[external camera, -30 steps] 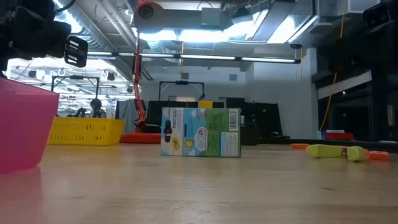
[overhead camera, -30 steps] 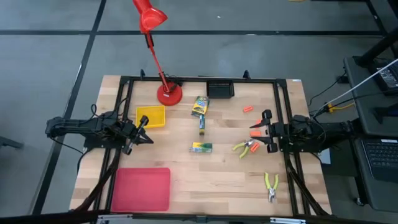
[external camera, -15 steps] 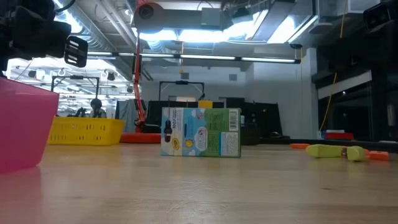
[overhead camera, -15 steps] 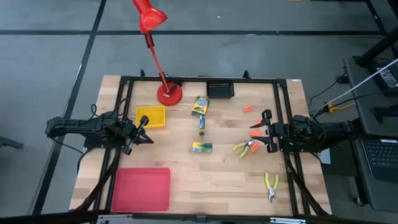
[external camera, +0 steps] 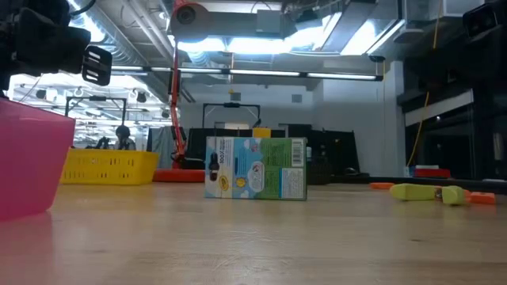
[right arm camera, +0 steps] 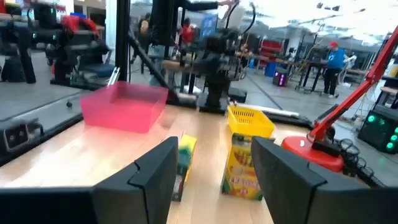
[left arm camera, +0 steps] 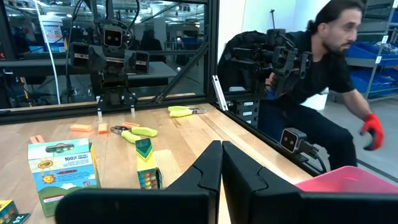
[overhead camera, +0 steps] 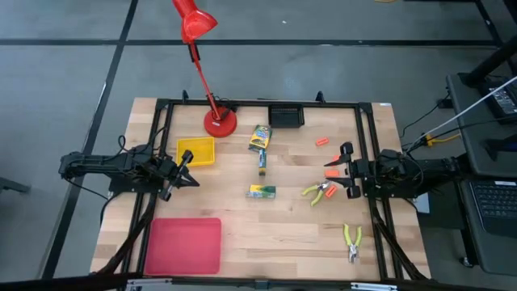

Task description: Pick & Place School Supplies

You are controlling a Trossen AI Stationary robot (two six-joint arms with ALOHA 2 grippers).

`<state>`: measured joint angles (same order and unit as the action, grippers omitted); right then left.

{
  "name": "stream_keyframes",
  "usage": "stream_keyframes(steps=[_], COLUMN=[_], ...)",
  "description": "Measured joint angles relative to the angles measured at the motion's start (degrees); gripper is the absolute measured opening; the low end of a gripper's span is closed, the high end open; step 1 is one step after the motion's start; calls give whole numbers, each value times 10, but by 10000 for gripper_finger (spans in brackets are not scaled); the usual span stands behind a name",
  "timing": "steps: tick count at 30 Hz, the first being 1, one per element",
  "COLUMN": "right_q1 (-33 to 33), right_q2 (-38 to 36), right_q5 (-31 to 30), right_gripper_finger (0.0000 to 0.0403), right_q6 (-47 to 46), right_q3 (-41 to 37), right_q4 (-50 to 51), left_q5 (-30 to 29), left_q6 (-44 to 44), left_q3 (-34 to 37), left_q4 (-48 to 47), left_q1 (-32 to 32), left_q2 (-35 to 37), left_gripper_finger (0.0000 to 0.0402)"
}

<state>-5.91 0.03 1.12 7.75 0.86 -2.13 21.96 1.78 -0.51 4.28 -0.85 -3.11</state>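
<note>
Three green-and-yellow boxes lie mid-table: one at the far side (overhead camera: pixel 259 137), a narrow one (overhead camera: pixel 262 158), and one nearer (overhead camera: pixel 261 191), which also shows in the low view (external camera: pixel 255 168). Yellow-green-handled pliers lie right of centre (overhead camera: pixel 319 191) and near the front right (overhead camera: pixel 351 239). Orange pieces lie on the table (overhead camera: pixel 321 141) (overhead camera: pixel 330 193) (overhead camera: pixel 333 172). My left gripper (overhead camera: pixel 192 179) is shut and empty at the table's left, beside the yellow tray; its closed fingers show in its wrist view (left arm camera: pixel 221 171). My right gripper (overhead camera: pixel 345 171) is open and empty at the right (right arm camera: pixel 214 165), with one orange piece by its fingertips.
A yellow tray (overhead camera: pixel 196 152) stands at the left, a red tray (overhead camera: pixel 184 245) at the front left, a black tray (overhead camera: pixel 285 115) at the far edge, and a red desk lamp's base (overhead camera: pixel 220 123) beside it. A person (left arm camera: pixel 323 81) is beyond the table's front side.
</note>
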Motion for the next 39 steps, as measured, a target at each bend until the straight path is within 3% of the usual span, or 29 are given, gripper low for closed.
stream_keyframes(steps=[5, 10, 18, 39], right_q1=[0, 0, 0, 0], right_q2=[0, 1, 2, 2], right_q5=[10, -12, 128, 140], right_gripper_finger=[208, 208, 208, 208], right_q6=[-219, -327, -283, -195], right_q3=[0, 0, 0, 0], right_q4=[-47, -96, -195, -181], left_q5=[0, 0, 0, -2], left_q6=[0, 0, 0, -28], left_q3=[0, 0, 0, 0], left_q4=[0, 0, 1, 2], left_q1=[0, 0, 0, 0], left_q2=[0, 0, 0, 0], left_gripper_finger=[8, 6, 6, 6])
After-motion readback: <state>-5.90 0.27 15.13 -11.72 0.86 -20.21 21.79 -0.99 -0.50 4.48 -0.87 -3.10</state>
